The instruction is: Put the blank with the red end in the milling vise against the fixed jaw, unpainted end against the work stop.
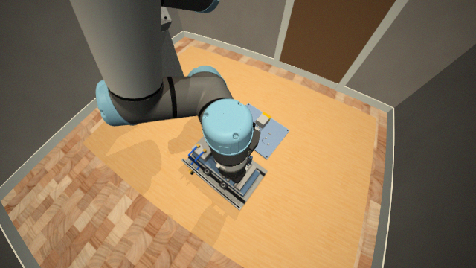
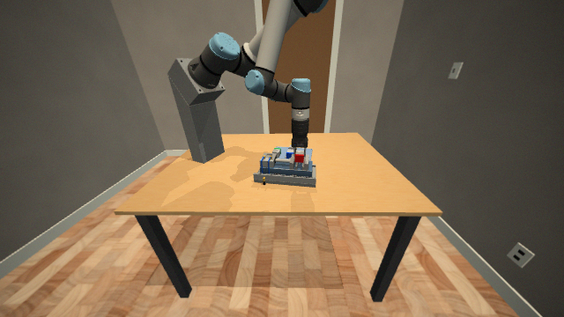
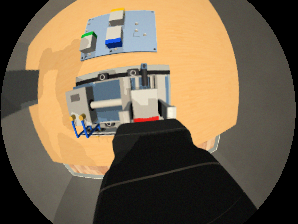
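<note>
The milling vise (image 2: 286, 169) stands on the table middle; it also shows in the top view (image 1: 227, 179) and in the wrist view (image 3: 120, 99). My gripper (image 2: 300, 150) points straight down over the vise and is shut on the blank with the red end (image 2: 300, 157). The blank is held above the jaws, and its red end shows in the wrist view (image 3: 143, 120) just ahead of the gripper body. The jaw with blue hoses (image 2: 265, 164) is on the left. The work stop and the low bars are hidden.
A blue-grey plate (image 1: 268, 135) lies behind the vise, with a yellow-ended blank (image 1: 263, 118) on it. In the wrist view the plate (image 3: 120, 32) holds blanks with green (image 3: 88, 39), blue (image 3: 113, 38) and yellow ends. The arm's grey base column (image 2: 196, 114) stands at the back left.
</note>
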Robot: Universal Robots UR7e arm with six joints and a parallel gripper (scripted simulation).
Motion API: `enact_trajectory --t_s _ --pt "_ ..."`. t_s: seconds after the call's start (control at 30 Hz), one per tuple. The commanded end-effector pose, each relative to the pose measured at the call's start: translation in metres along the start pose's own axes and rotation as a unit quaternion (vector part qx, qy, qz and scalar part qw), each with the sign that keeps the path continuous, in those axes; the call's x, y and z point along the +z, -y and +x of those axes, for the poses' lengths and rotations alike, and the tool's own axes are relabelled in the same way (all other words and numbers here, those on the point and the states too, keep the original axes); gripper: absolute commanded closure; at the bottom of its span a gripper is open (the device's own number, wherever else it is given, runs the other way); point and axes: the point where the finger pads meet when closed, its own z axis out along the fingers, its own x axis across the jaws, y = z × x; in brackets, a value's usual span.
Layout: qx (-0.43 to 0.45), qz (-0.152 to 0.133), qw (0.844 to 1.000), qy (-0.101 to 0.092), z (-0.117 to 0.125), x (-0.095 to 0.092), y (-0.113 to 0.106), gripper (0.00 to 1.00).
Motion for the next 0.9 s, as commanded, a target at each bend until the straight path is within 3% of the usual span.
enact_trajectory --t_s 0.0,0.87 --pt "0.0 0.0 1.0 -0.001 0.0005 0.0 0.0 1.0" --pt "0.0 0.0 1.0 -0.001 0.0005 0.0026 -0.0001 1.0"
